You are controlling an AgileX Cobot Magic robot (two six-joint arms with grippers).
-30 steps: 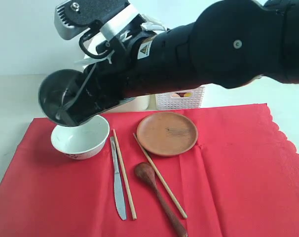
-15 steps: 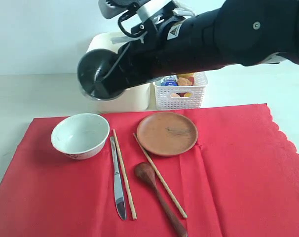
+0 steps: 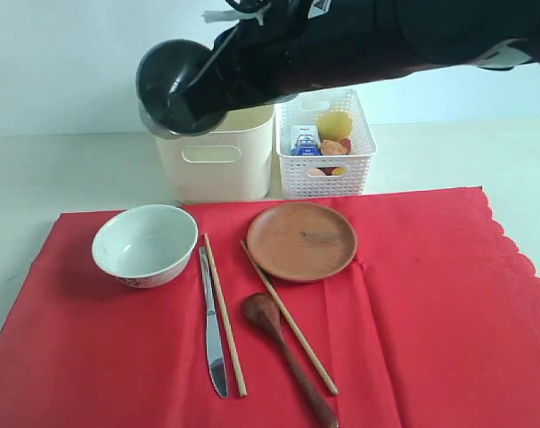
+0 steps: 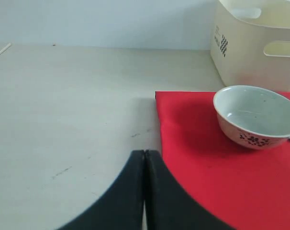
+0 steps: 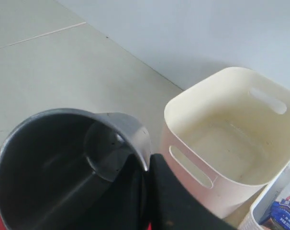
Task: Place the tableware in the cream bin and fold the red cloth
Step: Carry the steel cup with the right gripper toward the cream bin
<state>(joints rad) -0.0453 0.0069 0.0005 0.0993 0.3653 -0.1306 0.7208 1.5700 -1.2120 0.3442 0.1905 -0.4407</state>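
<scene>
Exterior view: the right arm is lifting the steel cup (image 3: 174, 87) away from the white bowl (image 3: 145, 242) and is now hanging it over the cream bin (image 3: 218, 165) at its left rim, not yet inside. The right gripper (image 5: 146, 165) is pinching the cup's rim. The left gripper (image 4: 145, 160) is sitting closed and empty beside the red cloth (image 4: 207, 167). The lattice basket (image 3: 328, 174) is crowding the bin's right, so I'd judge the free room is on the left.

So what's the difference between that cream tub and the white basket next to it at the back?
The cream bin has smooth solid walls with an oval handle slot; the white basket has lattice walls. The cream bin stands taller than the white basket. The cream bin looks empty inside, while the white basket holds food, a lemon among it. Both are pale, open-topped and sit side by side behind the red cloth.
</scene>
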